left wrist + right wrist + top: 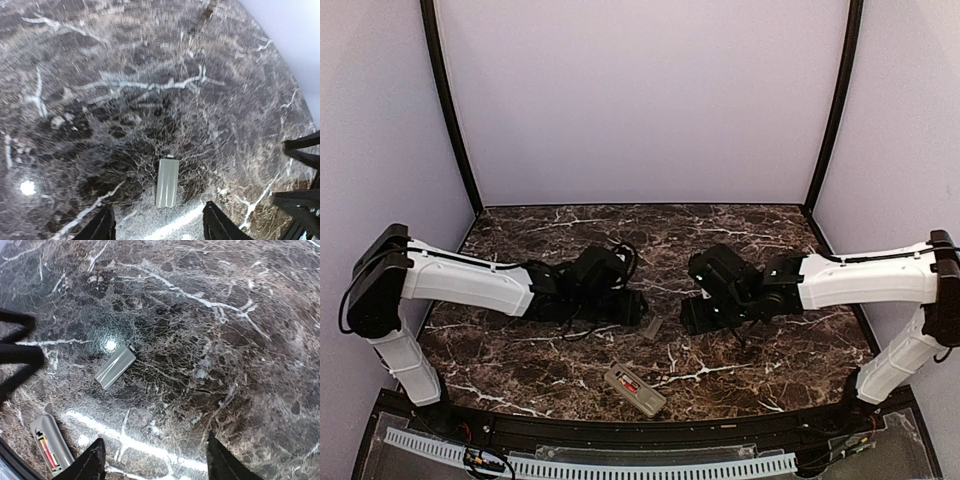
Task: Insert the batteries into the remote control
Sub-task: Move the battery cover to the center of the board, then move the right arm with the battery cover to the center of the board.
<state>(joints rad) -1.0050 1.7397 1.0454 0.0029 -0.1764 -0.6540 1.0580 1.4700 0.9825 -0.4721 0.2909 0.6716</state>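
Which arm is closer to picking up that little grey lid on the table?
The left, I think. The grey lid lies just ahead of the open left fingers, lined up between them. In the right wrist view it sits off to the side.

From above, the left arm [470, 285] stretches toward 3 o'clock and the right arm [860, 280] toward 9 o'clock, wrists near each other. The left gripper [157, 225] and right gripper [155, 460] both point downward, jaws spread apart.
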